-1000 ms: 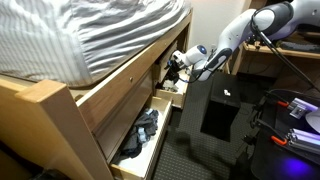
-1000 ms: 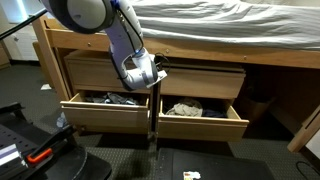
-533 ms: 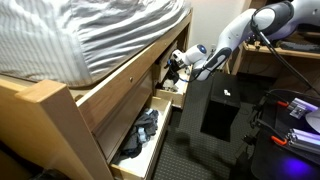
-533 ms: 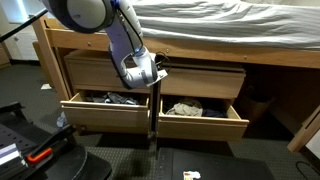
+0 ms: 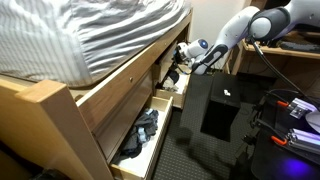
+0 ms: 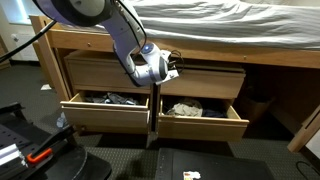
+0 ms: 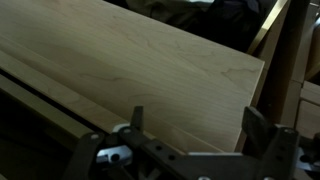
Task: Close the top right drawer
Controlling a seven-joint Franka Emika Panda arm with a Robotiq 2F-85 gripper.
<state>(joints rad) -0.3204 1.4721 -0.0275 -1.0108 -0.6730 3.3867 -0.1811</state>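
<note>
My gripper (image 6: 170, 68), jaws spread wide and empty, hovers before a wooden panel (image 7: 130, 70); the bottom right drawer (image 6: 205, 125) stands open below, and I judge a lower, square, even push on its front is best

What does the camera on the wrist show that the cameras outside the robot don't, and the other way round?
Only the wrist view: the grain of a flat light-wood panel seen up close, with the claw spread open in front of it. Only the exterior views: the striped mattress, the robot arm, the shorter open drawer holding cloth, and the longer open drawer with dark clothes. Both: the claw and the light-wood furniture.
</note>
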